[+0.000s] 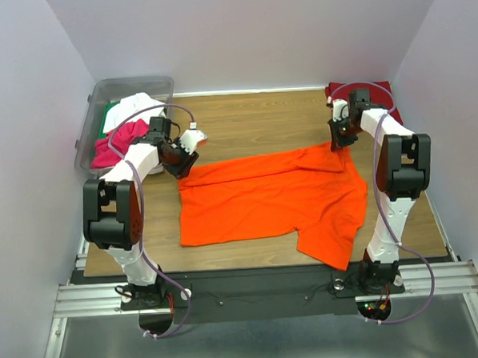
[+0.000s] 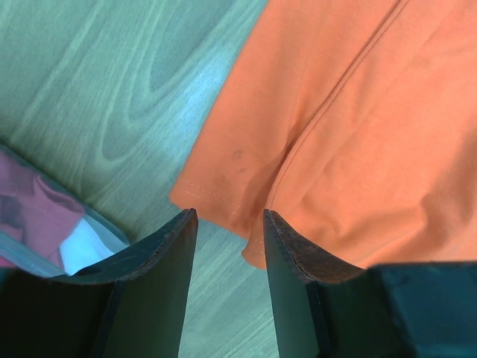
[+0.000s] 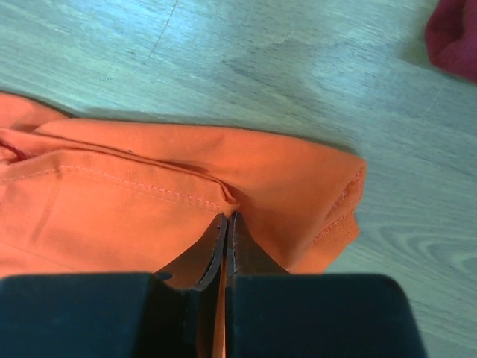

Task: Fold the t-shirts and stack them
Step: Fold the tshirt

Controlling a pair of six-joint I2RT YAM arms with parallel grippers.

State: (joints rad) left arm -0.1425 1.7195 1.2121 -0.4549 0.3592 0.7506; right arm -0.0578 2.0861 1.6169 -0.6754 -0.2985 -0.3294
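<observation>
A bright orange t-shirt (image 1: 264, 202) lies spread across the wooden table, its right side rumpled. My left gripper (image 1: 182, 162) hovers open over the shirt's far left corner. In the left wrist view that hem corner (image 2: 223, 186) lies just ahead of the open left gripper (image 2: 229, 216), with bare wood between the fingers. My right gripper (image 1: 339, 142) is at the shirt's far right corner. In the right wrist view it (image 3: 226, 216) is shut on a pinched fold of the orange t-shirt (image 3: 134, 216) next to a stitched hem. A dark red t-shirt (image 1: 371, 90) lies at the back right.
A clear plastic bin (image 1: 87, 135) stands at the back left, holding a magenta shirt (image 1: 113, 145), a white one (image 1: 139, 104) and a green one (image 1: 108, 120). Its corner (image 2: 97, 224) lies close to the left fingers. The dark red shirt (image 3: 455, 37) lies just beyond the right gripper.
</observation>
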